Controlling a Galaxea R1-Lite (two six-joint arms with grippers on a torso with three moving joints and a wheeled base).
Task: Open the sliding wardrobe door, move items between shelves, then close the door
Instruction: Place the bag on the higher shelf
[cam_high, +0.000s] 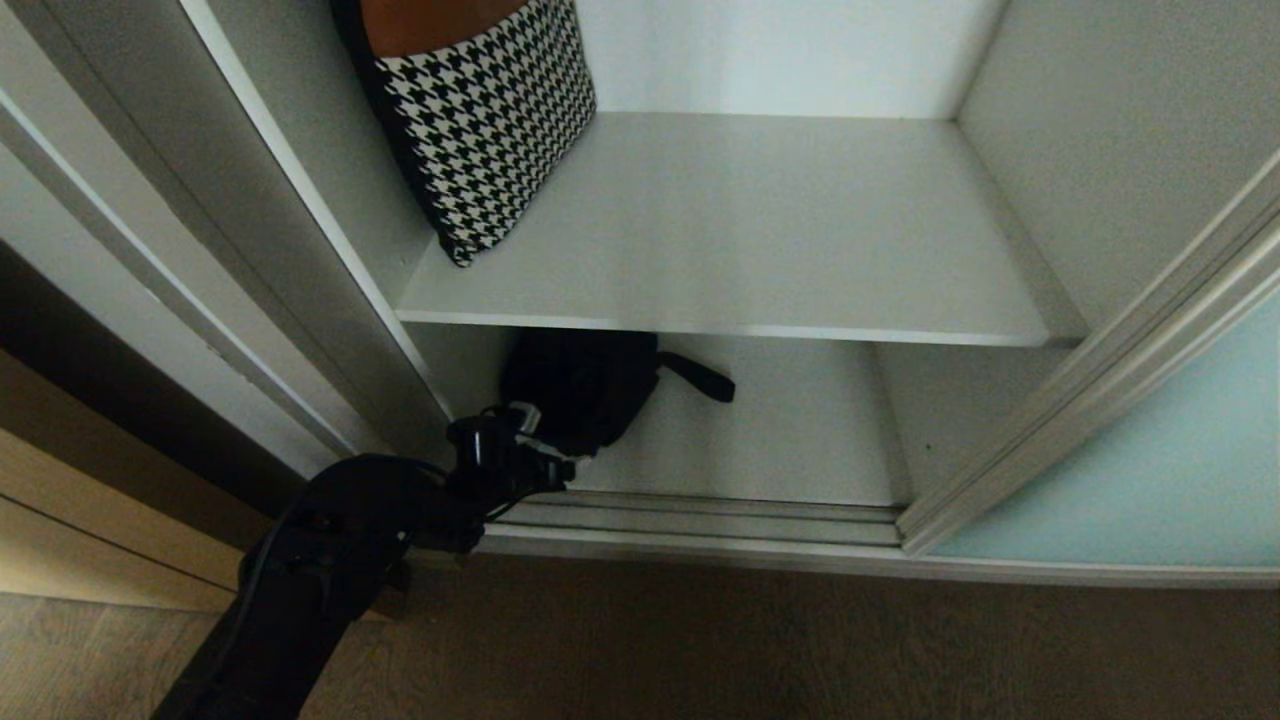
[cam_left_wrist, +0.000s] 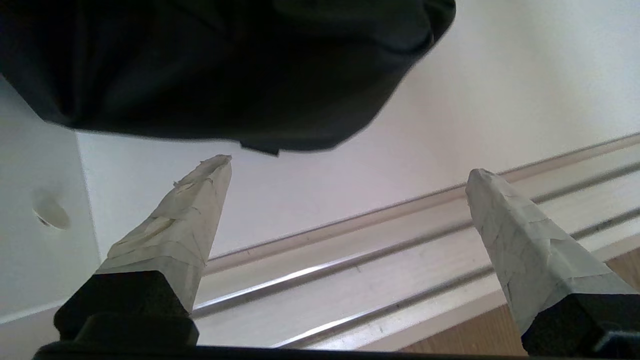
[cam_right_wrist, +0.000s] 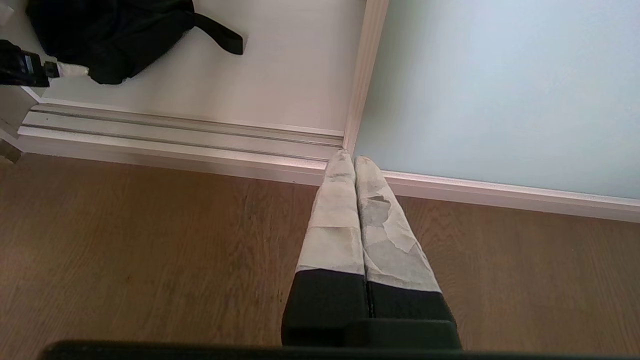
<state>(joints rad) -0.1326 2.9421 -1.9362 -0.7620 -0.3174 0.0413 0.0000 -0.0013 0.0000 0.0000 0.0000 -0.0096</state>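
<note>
The sliding wardrobe door (cam_high: 1150, 470), pale aqua glass in a silver frame, stands pushed to the right, leaving the shelves exposed. A black-and-white houndstooth cushion (cam_high: 490, 110) leans at the left of the upper shelf (cam_high: 760, 240). A black bag (cam_high: 580, 385) with a strap lies at the left of the lower shelf (cam_high: 800, 430). My left gripper (cam_high: 548, 440) hangs at that bag's front edge, open. In the left wrist view the gripper (cam_left_wrist: 350, 167) is empty, and the black bag (cam_left_wrist: 210, 65) lies just beyond the fingertips. My right gripper (cam_right_wrist: 352, 157) is shut and empty, well above the floor, back from the door's frame (cam_right_wrist: 362, 75).
A ribbed silver floor track (cam_high: 700, 520) runs along the wardrobe's front under the left gripper. Brown wooden floor (cam_high: 800, 640) lies in front. The wardrobe's white left wall (cam_high: 330, 290) is close beside the left arm. The right part of both shelves is bare.
</note>
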